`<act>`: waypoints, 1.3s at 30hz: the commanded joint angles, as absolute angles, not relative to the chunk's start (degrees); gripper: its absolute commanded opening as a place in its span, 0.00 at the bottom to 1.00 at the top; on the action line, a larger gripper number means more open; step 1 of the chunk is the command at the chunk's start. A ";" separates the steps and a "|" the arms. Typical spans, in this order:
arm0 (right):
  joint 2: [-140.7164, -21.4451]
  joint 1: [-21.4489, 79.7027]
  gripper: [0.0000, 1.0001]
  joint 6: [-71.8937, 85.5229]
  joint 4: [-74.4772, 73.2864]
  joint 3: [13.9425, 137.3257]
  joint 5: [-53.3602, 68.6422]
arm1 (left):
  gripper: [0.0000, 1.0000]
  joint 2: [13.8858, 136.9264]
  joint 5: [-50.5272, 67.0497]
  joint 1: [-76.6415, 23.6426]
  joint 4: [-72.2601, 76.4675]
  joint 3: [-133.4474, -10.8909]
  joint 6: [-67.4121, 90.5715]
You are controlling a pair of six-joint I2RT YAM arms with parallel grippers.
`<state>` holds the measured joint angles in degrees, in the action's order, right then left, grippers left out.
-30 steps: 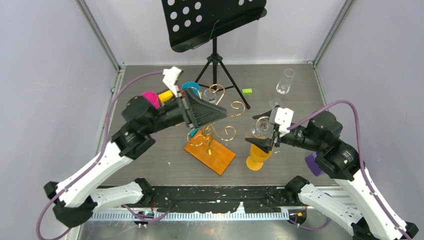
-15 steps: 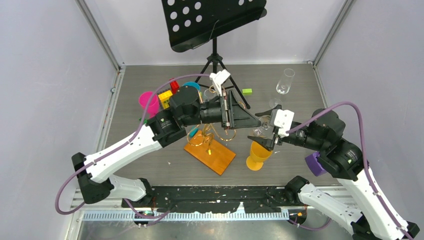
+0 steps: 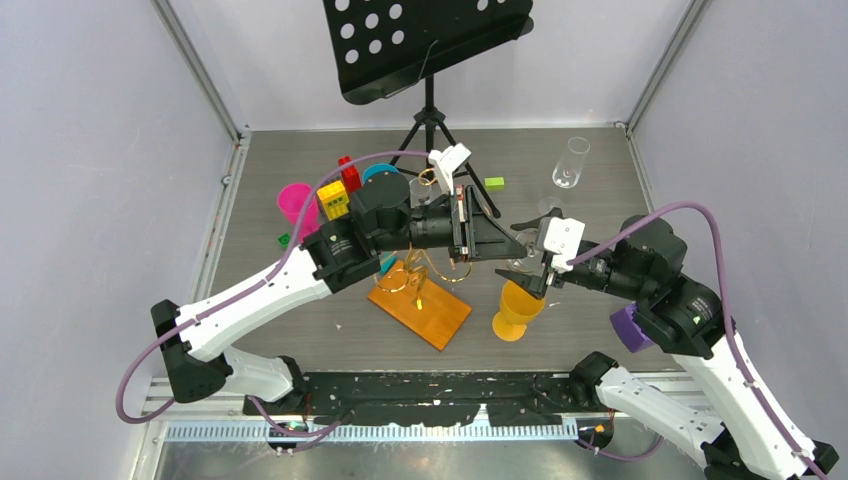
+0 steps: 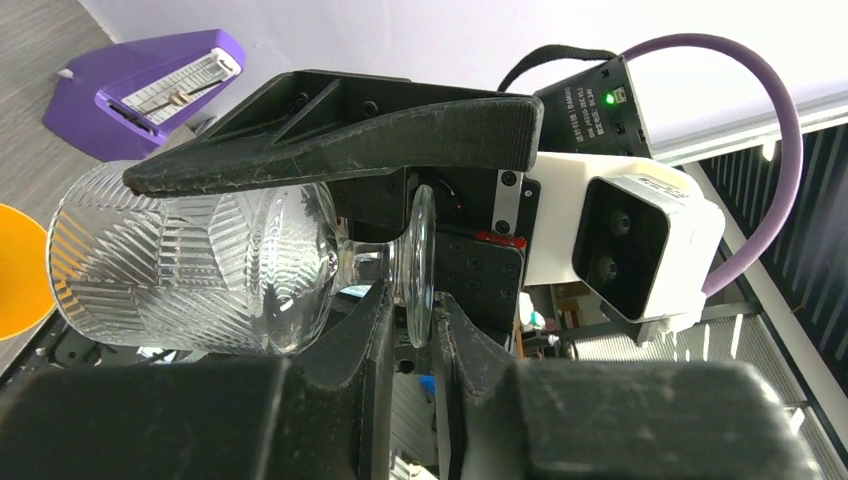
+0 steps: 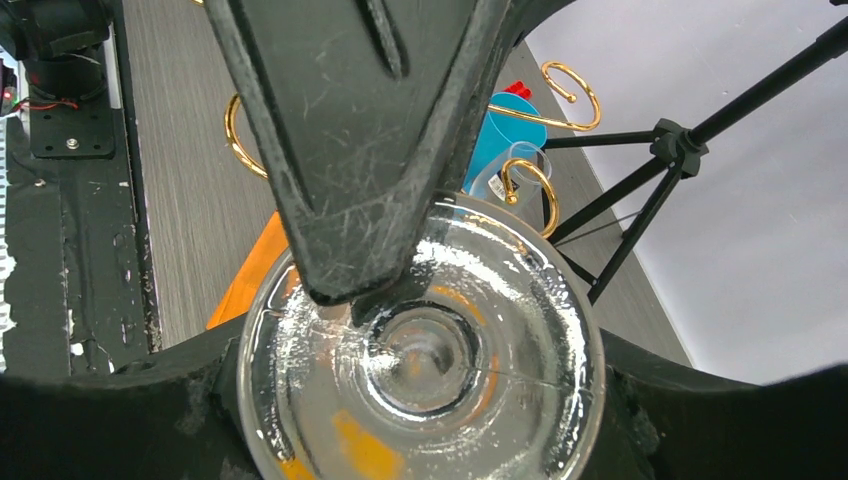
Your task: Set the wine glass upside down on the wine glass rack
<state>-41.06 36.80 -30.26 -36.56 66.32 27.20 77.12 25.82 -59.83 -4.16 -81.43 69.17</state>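
One wine glass (image 4: 200,265), clamped in right tool (image 5: 420,400); left tool (image 4: 410,330) (blurred): grip unclear.

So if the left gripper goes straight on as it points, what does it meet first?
The wine glass, it seems: its foot sits inside the left gripper, its bowl in the right gripper.

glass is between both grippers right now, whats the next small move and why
Probably finish closing the left gripper on the foot of the wine glass, and don't open the right gripper yet. The left wrist view shows the left fingers flanking the thin foot disc, but a firm pinch isn't clear, and the right gripper alone holds the glass sideways in the air.
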 commanded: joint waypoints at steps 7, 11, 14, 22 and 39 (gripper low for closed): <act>-41.87 37.08 0.05 -29.91 -28.46 67.32 24.16 | 0.09 75.04 17.63 -60.92 -1.94 -80.72 72.70; -41.88 37.13 0.05 -29.77 -27.76 66.82 23.78 | 0.07 74.04 14.51 -61.29 -0.36 -79.13 74.40; -42.04 37.18 0.05 -29.59 -27.33 66.68 23.57 | 0.08 73.71 12.63 -61.53 -0.35 -78.78 74.93; -41.95 37.22 0.05 -28.65 -25.64 65.81 23.48 | 0.18 72.83 6.22 -62.65 -0.35 -78.62 74.90; -41.79 37.44 0.05 -27.68 -24.18 65.21 23.25 | 0.00 75.41 8.48 -63.32 1.23 -80.52 74.73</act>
